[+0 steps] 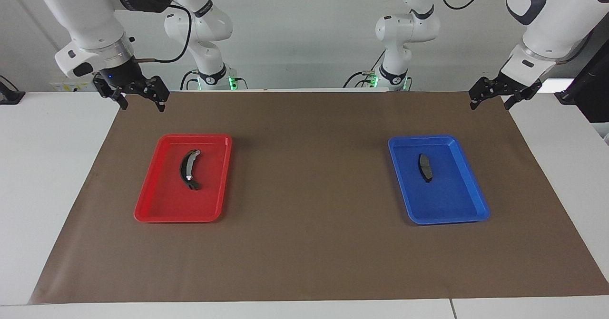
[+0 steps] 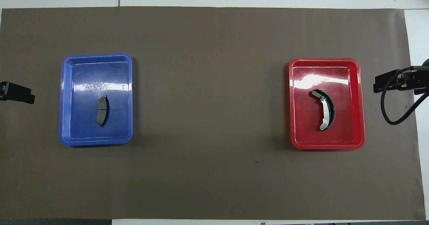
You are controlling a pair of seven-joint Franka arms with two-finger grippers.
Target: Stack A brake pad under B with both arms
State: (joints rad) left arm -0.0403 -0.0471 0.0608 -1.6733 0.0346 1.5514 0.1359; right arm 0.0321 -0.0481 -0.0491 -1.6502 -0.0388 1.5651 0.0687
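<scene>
Facing view: a brown mat (image 1: 304, 243) covers most of the white counter (image 1: 47, 167). Two shallow trays rest on the mat, well apart. The red tray (image 1: 157, 209) lies toward the right arm's end of the counter and holds B (image 1: 189, 169), the long crescent piece with silvery ends, lying flat in the half of the tray nearer to the robots. The blue tray (image 1: 452, 209) lies toward the left arm's end and holds the A brake pad (image 1: 425, 167), a short dark pad, also lying flat in the tray's nearer half. Each piece is alone in its tray, clear of the walls. The right gripper (image 1: 141, 102) hangs in the air over the middle of the mat's short edge at that arm's end; its fingers are spread apart and hold nothing. The left gripper (image 1: 490, 101) hangs over the matching edge of the mat at the left arm's end, fingers likewise parted and empty. Both arms wait, well clear of the trays.

Overhead view: the blue tray (image 2: 67, 84) again holds only the A brake pad (image 2: 102, 110), and the red tray (image 2: 358, 84) only B (image 2: 325, 109), its curve bowed toward the right arm's end. The left gripper (image 2: 16, 93) shows just as a dark tip at the mat's edge, and the right gripper (image 2: 390, 81) as a dark block with a looping cable beside the red tray; how far either is open cannot be told here.
</scene>
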